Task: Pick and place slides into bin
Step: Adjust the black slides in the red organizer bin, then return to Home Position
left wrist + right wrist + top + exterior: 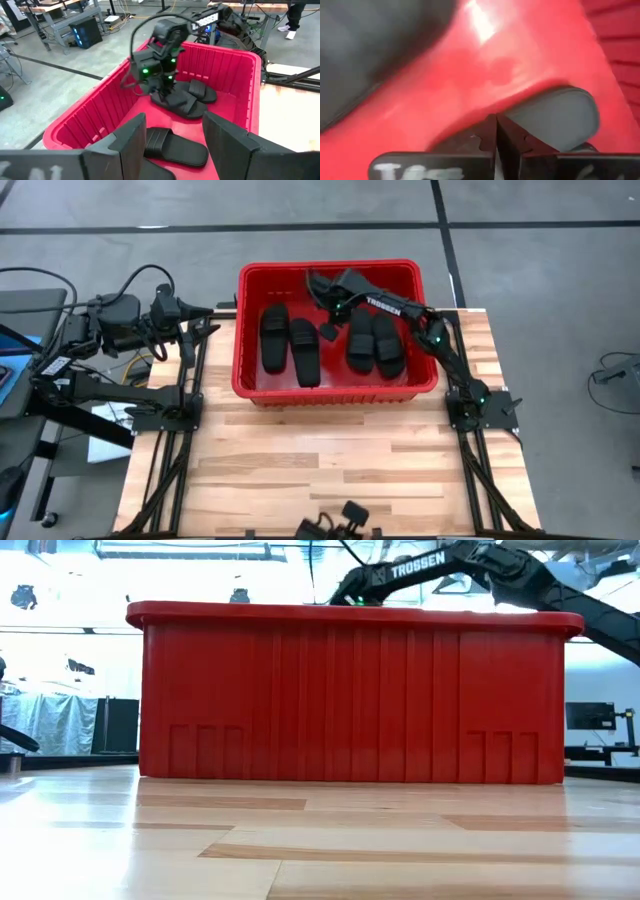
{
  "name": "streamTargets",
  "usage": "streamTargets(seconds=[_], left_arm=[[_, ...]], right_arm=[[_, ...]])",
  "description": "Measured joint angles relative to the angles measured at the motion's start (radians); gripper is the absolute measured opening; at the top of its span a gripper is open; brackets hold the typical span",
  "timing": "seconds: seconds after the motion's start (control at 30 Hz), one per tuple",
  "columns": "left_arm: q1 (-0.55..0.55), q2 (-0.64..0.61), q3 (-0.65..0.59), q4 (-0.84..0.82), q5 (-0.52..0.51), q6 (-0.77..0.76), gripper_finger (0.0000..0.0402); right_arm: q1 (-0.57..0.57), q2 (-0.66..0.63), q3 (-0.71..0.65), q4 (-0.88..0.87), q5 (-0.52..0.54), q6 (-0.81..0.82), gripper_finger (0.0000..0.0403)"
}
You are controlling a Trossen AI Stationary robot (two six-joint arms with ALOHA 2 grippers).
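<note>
The red bin (330, 268) stands at the far middle of the wooden table; it also fills the low view (350, 700). Several black slides lie flat on its floor: two at the left (272, 337) (305, 352) and two at the right (360, 340) (389, 345). My right gripper (327, 330) reaches down into the bin between the two pairs, shut and empty (496, 122). My left gripper (205, 320) is open at the bin's left side and holds nothing; its wrist view looks into the bin (172, 122). My right gripper is shut low over the bin's red floor (485, 65), beside the right pair of slides (192, 102). I cannot tell whether its tips touch the floor or a slide.
The bin's high walls (90, 110) enclose my right gripper. Bare wooden table (330, 460) lies in front of the bin. Cables and equipment (60, 350) sit off the table's left edge, and a dark device (340, 520) is at the near edge.
</note>
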Motion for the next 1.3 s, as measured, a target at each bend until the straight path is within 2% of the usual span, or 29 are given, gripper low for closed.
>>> streamTargets(seconds=[0.2,0.5,0.7,0.8,0.9,1.1,1.3], left_arm=[[0.000,0.000,0.000,0.000,0.000,-0.006,0.0187],[0.000,0.000,0.000,0.000,0.000,-0.006,0.0187],[0.000,0.000,0.000,0.000,0.000,-0.006,0.0187],[0.000,0.000,0.000,0.000,0.000,-0.006,0.0187],[0.000,0.000,0.000,0.000,0.000,-0.006,0.0187],[0.000,0.000,0.000,0.000,0.000,-0.006,0.0187],[0.000,0.000,0.000,0.000,0.000,-0.006,0.0187]], right_arm=[[0.077,0.008,0.001,0.056,0.012,-0.041,0.0000],[0.084,0.014,0.000,0.283,0.029,-0.113,0.0000],[0.079,0.014,0.000,0.394,-0.061,-0.211,0.0000],[0.078,0.014,0.000,0.426,-0.153,-0.224,0.0000],[0.067,0.014,0.000,0.407,-0.249,-0.224,0.0000],[0.052,0.013,0.000,0.248,-0.230,-0.251,0.0000],[0.047,0.010,0.000,0.041,-0.090,-0.300,0.0000]])
